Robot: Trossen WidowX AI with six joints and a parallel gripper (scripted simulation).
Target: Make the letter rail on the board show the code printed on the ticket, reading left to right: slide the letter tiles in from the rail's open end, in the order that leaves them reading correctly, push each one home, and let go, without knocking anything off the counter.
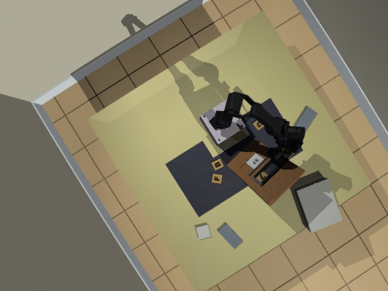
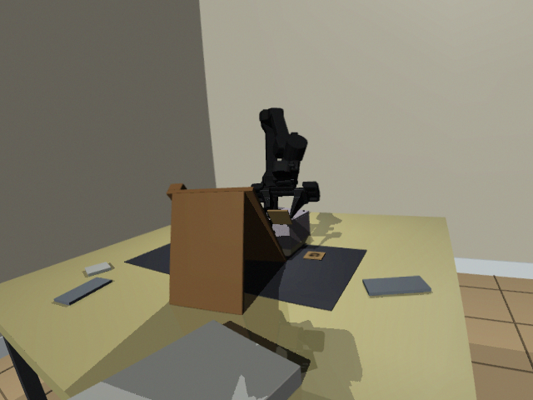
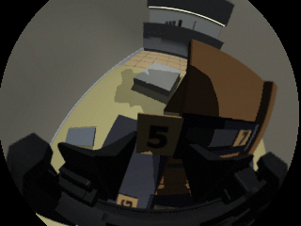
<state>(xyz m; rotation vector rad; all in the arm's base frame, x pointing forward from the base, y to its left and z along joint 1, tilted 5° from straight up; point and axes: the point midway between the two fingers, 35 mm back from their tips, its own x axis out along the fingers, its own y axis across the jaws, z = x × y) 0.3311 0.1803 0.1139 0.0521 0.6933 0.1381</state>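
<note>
Seen from above, a dark mat (image 1: 188, 175) (image 2: 150, 258) reaches out to the left of the wooden board (image 1: 290, 175) (image 2: 206, 249) (image 3: 230, 80). Well apart from the board, down and left of it, lies a small white block (image 1: 203, 231) (image 2: 97, 268). The F tile (image 1: 216, 178) and B tile (image 1: 217, 163) lie on the mat near the board's left side, close to each other, with a blue-grey slab (image 1: 230, 236) (image 2: 83, 290) farther below the board on that side

On the board's face sits the white ticket (image 1: 255, 160), which looks to read 57. The G tile (image 1: 259, 125) (image 2: 314, 255) (image 3: 127, 201) is above the board, flat on the mat's other part. The 7 tile (image 1: 260, 176) (image 3: 243, 137) is in the board's dark letter rail (image 1: 270, 172) (image 3: 199, 132), toward its left end

At the board's upper right, the gripper (image 1: 283, 153) (image 2: 281, 212) (image 3: 157, 136) is closed on the 5 tile (image 1: 287, 153) (image 2: 280, 217) (image 3: 159, 135), its numeral facing the wrist camera. A second blue-grey slab (image 1: 307, 117) (image 2: 396, 286) (image 3: 81, 137) lies above and right of the board, and a large grey box (image 1: 319, 205) (image 2: 206, 357) (image 3: 157, 76) stands below and right of it
</note>
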